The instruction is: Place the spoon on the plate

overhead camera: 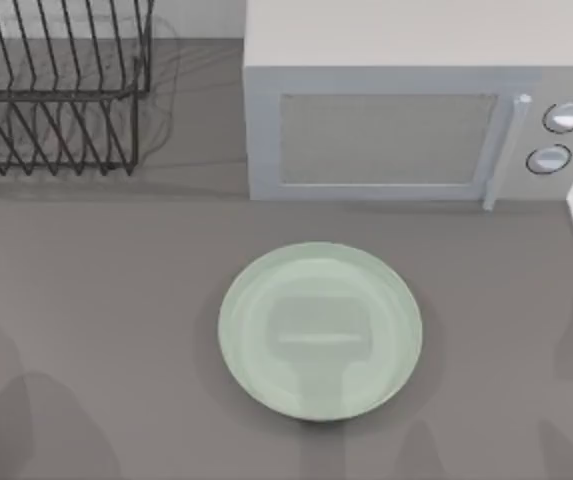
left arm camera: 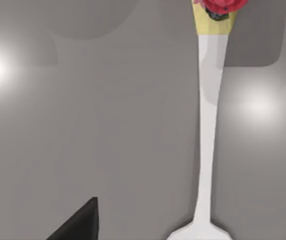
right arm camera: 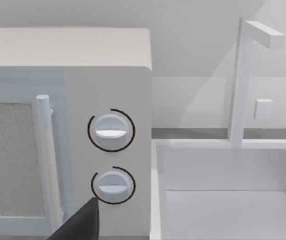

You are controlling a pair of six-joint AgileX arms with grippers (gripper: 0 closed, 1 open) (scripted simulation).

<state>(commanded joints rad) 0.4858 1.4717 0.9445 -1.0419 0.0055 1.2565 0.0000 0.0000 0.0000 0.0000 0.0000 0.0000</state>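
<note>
While the spoon (left arm camera: 208, 125) lies flat on the table (left arm camera: 93, 125) under the left tool, whose opening cannot be told, the plate (overhead camera: 320, 332) is left empty; a badly centred grip could let the thin handle slip.

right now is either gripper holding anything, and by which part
Nothing is visibly held: the spoon lies on the grey table, clear of the left gripper's fingertip.

A black wire dish rack (overhead camera: 56, 85) is seen at the upper left of the top view. A white microwave (overhead camera: 416, 100) is set at the upper centre and right, its two round dials (right arm camera: 111, 131) stacked beside the door handle (right arm camera: 44, 150). A white sink (right arm camera: 227, 190) with a faucet (right arm camera: 242, 80) is seen just beside the microwave.
</note>
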